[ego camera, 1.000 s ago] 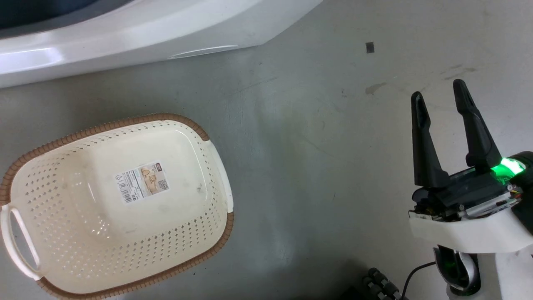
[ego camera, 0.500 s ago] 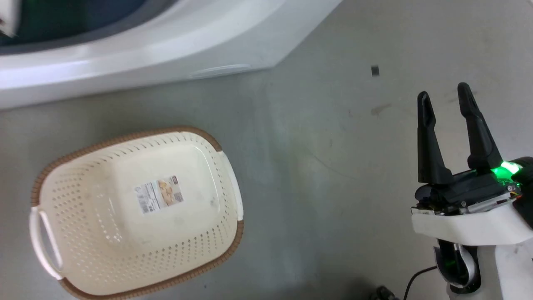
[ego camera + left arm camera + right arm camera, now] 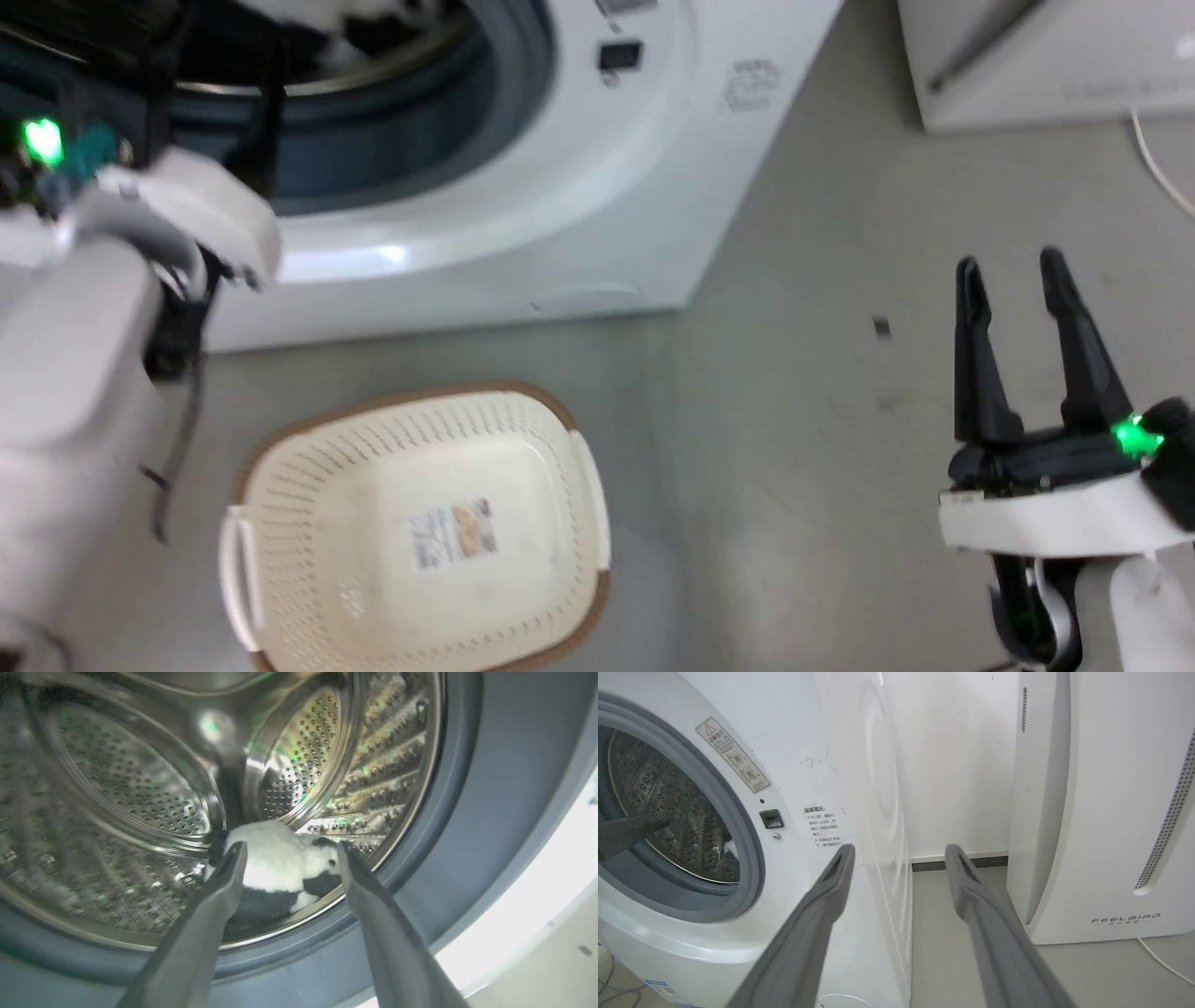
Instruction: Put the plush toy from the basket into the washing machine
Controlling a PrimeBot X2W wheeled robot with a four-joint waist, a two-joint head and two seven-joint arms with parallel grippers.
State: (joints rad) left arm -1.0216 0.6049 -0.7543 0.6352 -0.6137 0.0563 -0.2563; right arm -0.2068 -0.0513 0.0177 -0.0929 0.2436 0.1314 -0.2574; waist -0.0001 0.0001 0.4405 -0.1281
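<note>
The black-and-white plush toy (image 3: 280, 863) lies at the front bottom of the washing machine's steel drum (image 3: 140, 788), just beyond my left fingertips. My left gripper (image 3: 289, 854) is open, with its jaws on either side of the toy and not closed on it. In the head view the left gripper (image 3: 219, 37) reaches into the porthole of the washing machine (image 3: 579, 168), where a bit of the toy (image 3: 373, 17) shows. The cream basket (image 3: 327, 485) sits on the floor in front of the washer with nothing but its label in it. My right gripper (image 3: 1008, 266) hangs open over the floor at the right, holding nothing.
A white appliance lettered FEELBIRD (image 3: 1101, 812) stands right of the washer (image 3: 808, 765), with a narrow strip of floor between them. A white cable (image 3: 1162, 168) runs along the floor by it. Grey floor lies between the basket and my right arm.
The head camera has tilted up, so the basket slid down the picture and the washer's porthole and my left arm came into view. The right gripper stays open.
</note>
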